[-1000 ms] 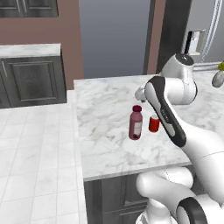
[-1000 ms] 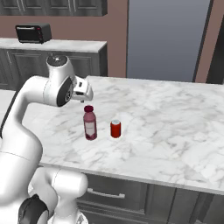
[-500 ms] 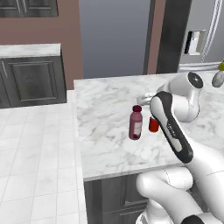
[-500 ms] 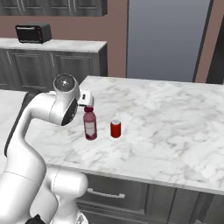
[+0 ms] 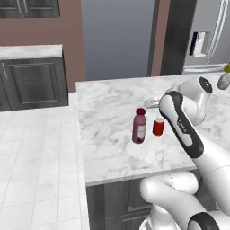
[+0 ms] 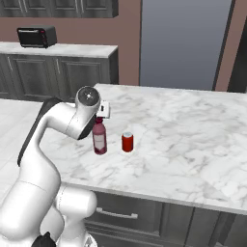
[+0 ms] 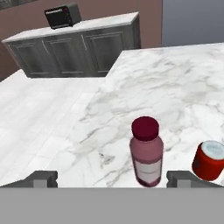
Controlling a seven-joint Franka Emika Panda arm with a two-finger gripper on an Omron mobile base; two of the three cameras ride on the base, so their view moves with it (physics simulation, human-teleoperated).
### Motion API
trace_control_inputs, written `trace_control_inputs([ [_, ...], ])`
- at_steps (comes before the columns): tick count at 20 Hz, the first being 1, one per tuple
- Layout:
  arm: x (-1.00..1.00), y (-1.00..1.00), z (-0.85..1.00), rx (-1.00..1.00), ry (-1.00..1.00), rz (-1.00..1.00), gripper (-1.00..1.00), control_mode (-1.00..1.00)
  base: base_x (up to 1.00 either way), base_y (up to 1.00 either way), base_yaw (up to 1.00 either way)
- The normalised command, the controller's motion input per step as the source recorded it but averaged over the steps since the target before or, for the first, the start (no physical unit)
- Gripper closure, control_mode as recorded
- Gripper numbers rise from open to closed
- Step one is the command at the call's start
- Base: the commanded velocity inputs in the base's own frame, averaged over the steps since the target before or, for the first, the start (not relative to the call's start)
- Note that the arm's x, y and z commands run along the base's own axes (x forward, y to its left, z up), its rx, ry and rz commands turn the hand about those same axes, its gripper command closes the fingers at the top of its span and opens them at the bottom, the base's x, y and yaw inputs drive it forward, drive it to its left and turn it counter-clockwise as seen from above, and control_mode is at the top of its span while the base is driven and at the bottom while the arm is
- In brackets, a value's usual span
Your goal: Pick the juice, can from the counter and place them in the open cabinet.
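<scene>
While the arm is bending low over the counter [image 5: 112,152], the gripper [image 7: 111,178] is standing with its jaws spread wide and nothing is sitting between them. In the hand view the two dark fingertips [image 7: 41,178] are showing at the lower left and lower right, and the juice [image 7: 146,152] is standing upright between them, a little toward the right one, not touching either.

The juice [image 5: 139,126] is standing on the marble near the counter's front edge, closer to its left edge than to its right, cap up and pale label facing front. The can [image 5: 158,126] is standing upright just beside it on the right, a small gap between the two, silvery top up. In the right base view the juice [image 6: 99,139] is partly tucked behind the arm's white wrist, while the can [image 6: 127,142] is sitting in plain sight beside it. In the hand view the can [image 7: 209,160] is standing near the right border, just beyond the right fingertip.

A black toaster oven [image 6: 35,36] is resting on a second marble-topped run of dark cabinets [image 6: 58,77] along the far wall. A steel fridge [image 5: 213,36] is standing beyond the counter's far right corner. Pale floor tiles [image 5: 36,161] are running along the counter's left side.
</scene>
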Motion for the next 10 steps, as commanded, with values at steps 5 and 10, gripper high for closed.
trace_control_inputs([
  [5,0.23,-0.18,0.0,-0.02,0.0,0.17,-1.0,-1.0,0.0,0.0,0.0],
  [10,0.25,-0.01,-0.09,-0.05,0.0,0.14,-1.0,-1.0,0.0,0.0,0.0],
])
